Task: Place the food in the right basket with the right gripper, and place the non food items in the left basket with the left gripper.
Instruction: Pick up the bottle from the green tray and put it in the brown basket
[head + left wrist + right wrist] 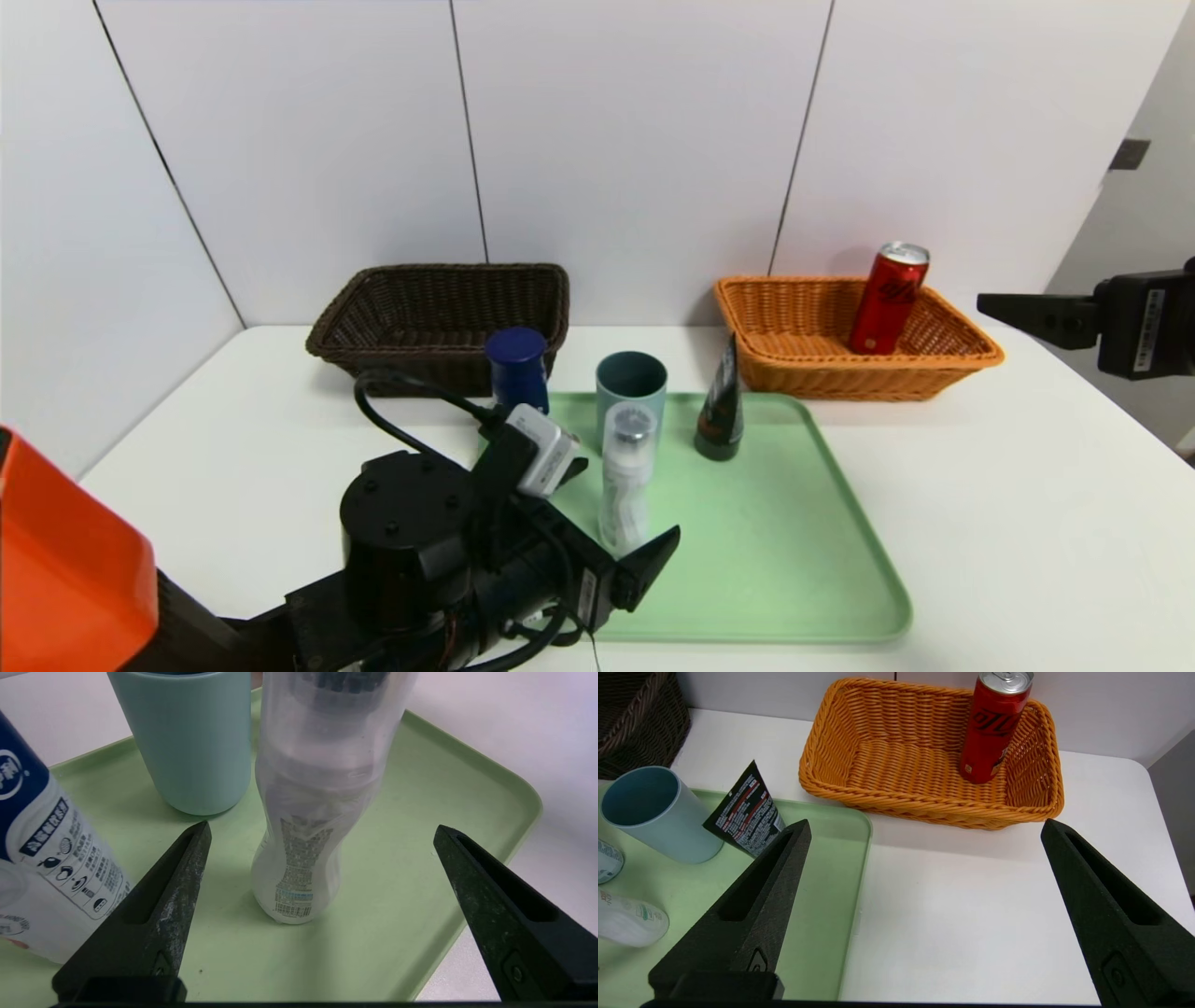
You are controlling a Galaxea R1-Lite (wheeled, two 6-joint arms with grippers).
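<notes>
White wall panels rose behind a white desk (971, 523), and on it lay the green tray (794, 560), a little right of six o'clock. At eleven o'clock sat the dark brown basket (439, 359); at one, the orange basket (868, 383), with the red can (887, 299) already leaning inside it!

And here was the left claw (624, 509), low over the tray, spread wide, one finger to each side of the clear bottle (308, 858), gripping nothing. The bottle stood upright near the tray's centre-left. It looked light and thin-walled, likely to squash and perhaps slick; the narrowed waist seemed the spot for a gentle, level squeeze, since a high nudge might topple it.

Beyond it at twelve, the teal cup (631, 378), probably stiff plastic, best taken round its smooth sides; towards one from the bottle, the dark tube (721, 411) on its cap, soft-bodied, surely safer held low. The blue-capped bottle (518, 373) waited at eleven, apparently heavier, for the other side. Out at three o'clock the right claw (927, 826) hung idle, spread and unladen.
</notes>
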